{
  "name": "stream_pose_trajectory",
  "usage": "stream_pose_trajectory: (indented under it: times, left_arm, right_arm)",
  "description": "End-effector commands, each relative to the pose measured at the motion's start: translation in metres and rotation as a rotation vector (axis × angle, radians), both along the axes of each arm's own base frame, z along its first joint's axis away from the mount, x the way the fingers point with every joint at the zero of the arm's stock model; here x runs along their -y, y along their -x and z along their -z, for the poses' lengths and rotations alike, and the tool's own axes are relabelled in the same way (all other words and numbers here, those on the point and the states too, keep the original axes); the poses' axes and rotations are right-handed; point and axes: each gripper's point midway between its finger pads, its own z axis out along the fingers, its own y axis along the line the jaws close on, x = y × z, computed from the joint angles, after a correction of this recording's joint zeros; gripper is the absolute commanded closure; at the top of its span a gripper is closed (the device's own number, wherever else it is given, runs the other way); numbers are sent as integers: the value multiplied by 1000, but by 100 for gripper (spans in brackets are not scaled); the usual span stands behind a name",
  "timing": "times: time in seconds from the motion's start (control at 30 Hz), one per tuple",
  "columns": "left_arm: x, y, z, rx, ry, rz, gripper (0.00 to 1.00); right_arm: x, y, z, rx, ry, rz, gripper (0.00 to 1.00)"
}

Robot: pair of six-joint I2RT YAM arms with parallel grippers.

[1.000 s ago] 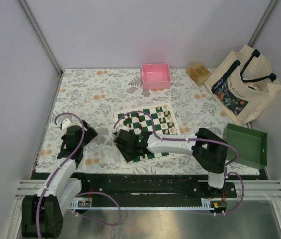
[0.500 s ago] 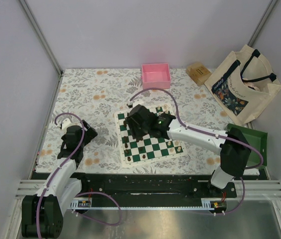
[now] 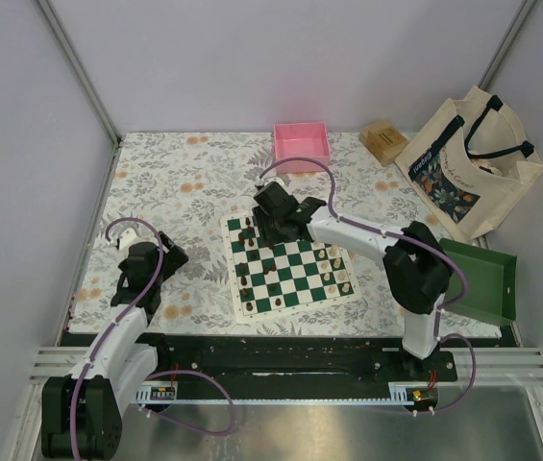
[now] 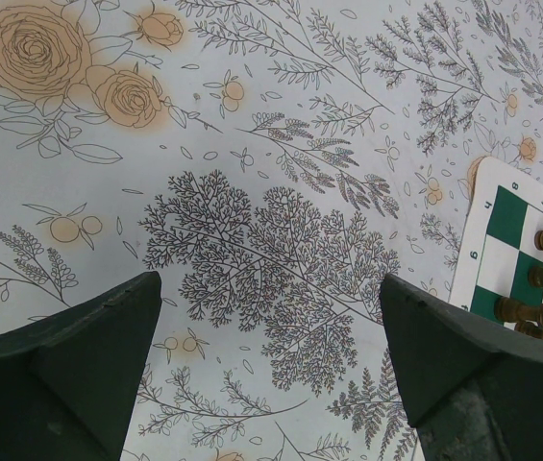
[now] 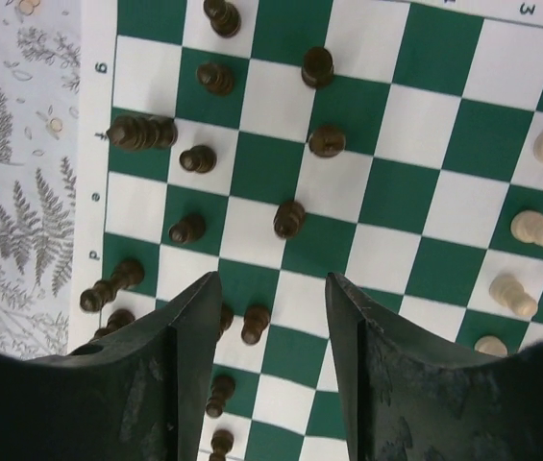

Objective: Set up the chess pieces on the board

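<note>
Board (image 5: 396,125) lies beneath right jaws, parted and empty; left jaws wide, empty.

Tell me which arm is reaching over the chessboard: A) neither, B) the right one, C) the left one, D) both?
B: the right gripper hangs open above the board and its dark chess pieces, while the left gripper hangs over the flowered tablecloth beside the board.
</note>
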Motion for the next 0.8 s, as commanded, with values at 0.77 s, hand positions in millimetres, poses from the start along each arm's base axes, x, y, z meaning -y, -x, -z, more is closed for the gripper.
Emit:
stream_pose_trajectory:
  times: [0.77]
  left_arm:
    - [2, -14, -18, 64, -2, 14, 1]
  right_arm:
    - [-15, -65, -2, -3, -35, 11, 45]
